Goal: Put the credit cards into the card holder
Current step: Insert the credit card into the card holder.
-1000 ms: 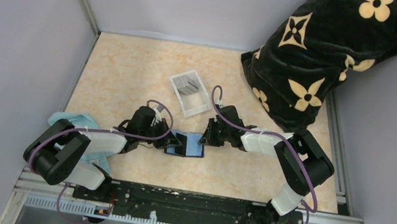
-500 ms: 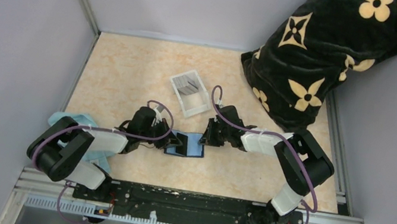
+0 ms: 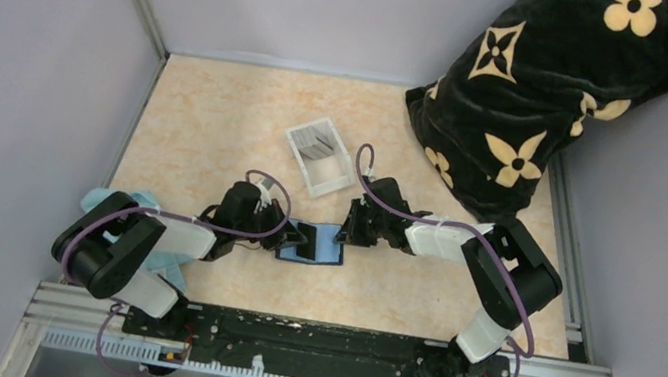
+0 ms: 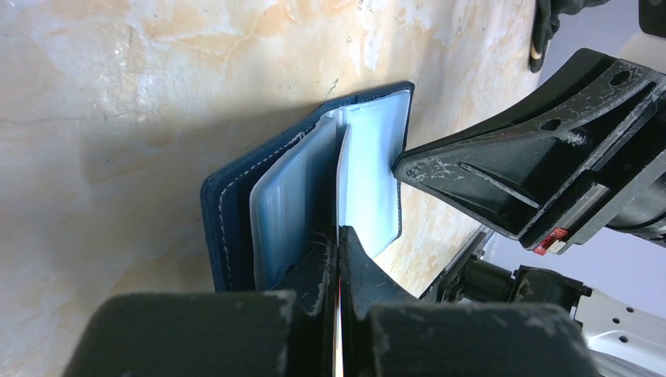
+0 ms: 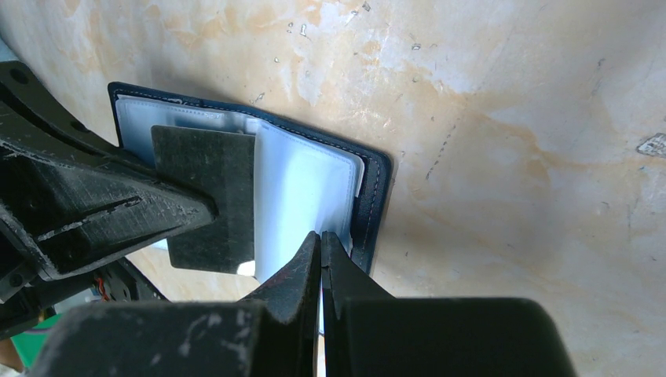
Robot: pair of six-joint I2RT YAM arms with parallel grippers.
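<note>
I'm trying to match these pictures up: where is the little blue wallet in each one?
Top external: card holder, just below centre.
Left wrist: card holder, centre, opened.
Right wrist: card holder, left of centre, opened.
Shared landmark: the beige marbled table under it.

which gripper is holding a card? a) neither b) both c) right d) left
d: the dark card sticks out from the shut left gripper over the open wallet, while the right gripper, shut at the wallet's edge, shows no card.
</note>
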